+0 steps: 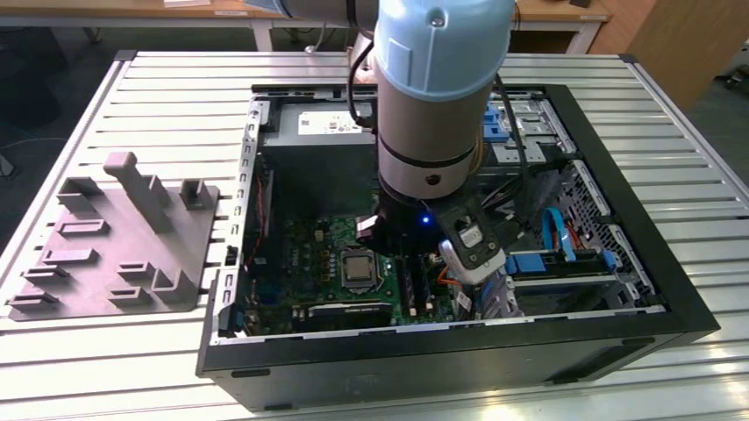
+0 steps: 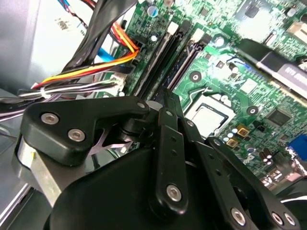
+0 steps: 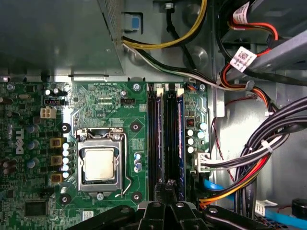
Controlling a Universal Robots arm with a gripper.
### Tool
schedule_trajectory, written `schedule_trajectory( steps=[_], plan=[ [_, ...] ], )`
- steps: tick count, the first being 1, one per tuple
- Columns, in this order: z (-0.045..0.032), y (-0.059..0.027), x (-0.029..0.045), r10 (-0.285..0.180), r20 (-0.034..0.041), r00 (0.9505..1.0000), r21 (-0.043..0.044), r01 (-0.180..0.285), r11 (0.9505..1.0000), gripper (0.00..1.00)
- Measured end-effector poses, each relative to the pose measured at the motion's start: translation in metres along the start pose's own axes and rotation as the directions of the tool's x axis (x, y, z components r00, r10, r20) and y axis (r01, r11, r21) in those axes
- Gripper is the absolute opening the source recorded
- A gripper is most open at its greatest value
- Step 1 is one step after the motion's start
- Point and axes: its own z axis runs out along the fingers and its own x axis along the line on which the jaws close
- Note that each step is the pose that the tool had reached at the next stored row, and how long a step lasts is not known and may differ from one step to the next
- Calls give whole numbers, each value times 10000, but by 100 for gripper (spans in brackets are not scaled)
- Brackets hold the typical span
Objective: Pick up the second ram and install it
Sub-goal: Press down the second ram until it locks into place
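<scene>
My claw [image 3: 168, 189] hangs low inside the open black metal computer case [image 1: 468, 351], its tip over the long black plastic memory slots [image 3: 153, 143]. It is clenched, with nothing in it. The second ram [image 3: 169, 139], a long, narrow dark stick, seems to stand edge-on in the slot straight beneath my tip, though I cannot tell whether it is fully seated.

The case lies on its side and holds the green motherboard [image 3: 139, 105] with those slots. Just beside them sits a square silver processor socket [image 3: 98, 163]. The grey metal power-supply box [image 1: 316, 149] fills the far end of the case. Bundles of black, red, yellow and orange cables [image 3: 240, 163] run along the side of the board next to the slots.

My thick silver and pale blue arm [image 1: 439, 105] comes down into the case from above. The case rests on a slatted aluminium counter [image 1: 175, 96]. On the exterior view's left, apart from the case, lies a grey plastic fixture with upright posts [image 1: 117, 237]. Behind the counter stand wooden-topped tables [image 1: 140, 13].
</scene>
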Motion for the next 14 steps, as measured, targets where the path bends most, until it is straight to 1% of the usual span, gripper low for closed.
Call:
schedule_trajectory(
  steps=[3,9,14],
  plan=[
    [0,-41,-1,0,0,10000,5,0,10000,10],
    [-2,-154,-5,3,-2,10000,13,-3,10000,10],
    [4,-212,-15,6,-2,10000,18,-6,10000,10]
  ],
)
